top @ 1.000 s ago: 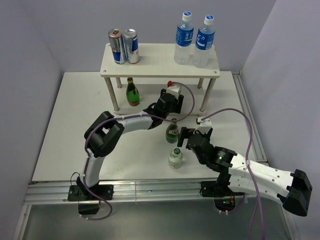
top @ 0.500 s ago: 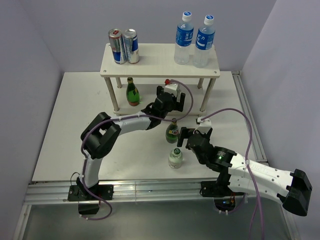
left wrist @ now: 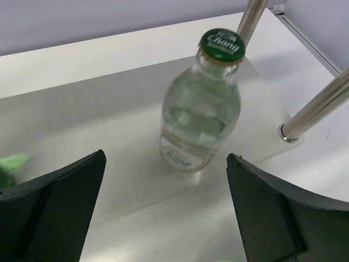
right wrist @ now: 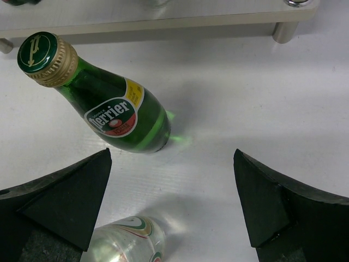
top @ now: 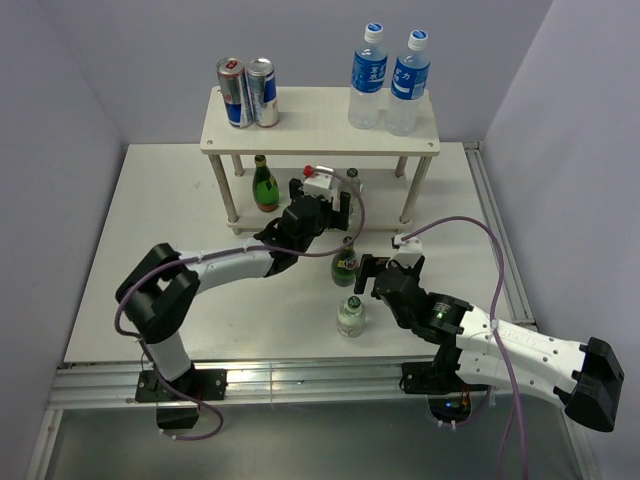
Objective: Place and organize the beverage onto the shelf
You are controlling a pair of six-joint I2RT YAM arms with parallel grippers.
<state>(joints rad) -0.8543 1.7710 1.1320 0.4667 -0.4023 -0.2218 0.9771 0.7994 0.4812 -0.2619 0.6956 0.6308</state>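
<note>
1. The shelf (top: 225, 150) stands at the far side of the tabletop (top: 150, 250).
2. Its top board (top: 320, 125) carries two cans (top: 262, 92) at the left end and two water bottles (top: 368, 80) at the right end. All four are upright.
3. On the lower board (left wrist: 82, 120) a green bottle (top: 264, 184) stands upright toward the left.
4. A Chang bottle (left wrist: 202, 114), clear glass with a green cap, stands upright on the same board toward the right.
5. The left pincer (left wrist: 165, 164) is well above the lower board, in front of the shelf's middle. Its fingers are spread wide apart and hold nothing.
6. The Chang bottle stands just ahead of the gap between those fingers and touches neither one.
7. A Perrier bottle (right wrist: 122, 117) stands upright on the tabletop in front of the shelf, near the middle.
8. A clear bottle (top: 350, 316) stands upright just nearer the arm bases than the Perrier bottle.
9. The right pincer (right wrist: 172, 158) is low over the tabletop, just to the right of these two bottles. Its fingers are wide apart and empty.
10. In the right wrist view the Perrier bottle lies ahead of the fingers toward the left, and the clear bottle sits close beside the left-hand finger.
</note>
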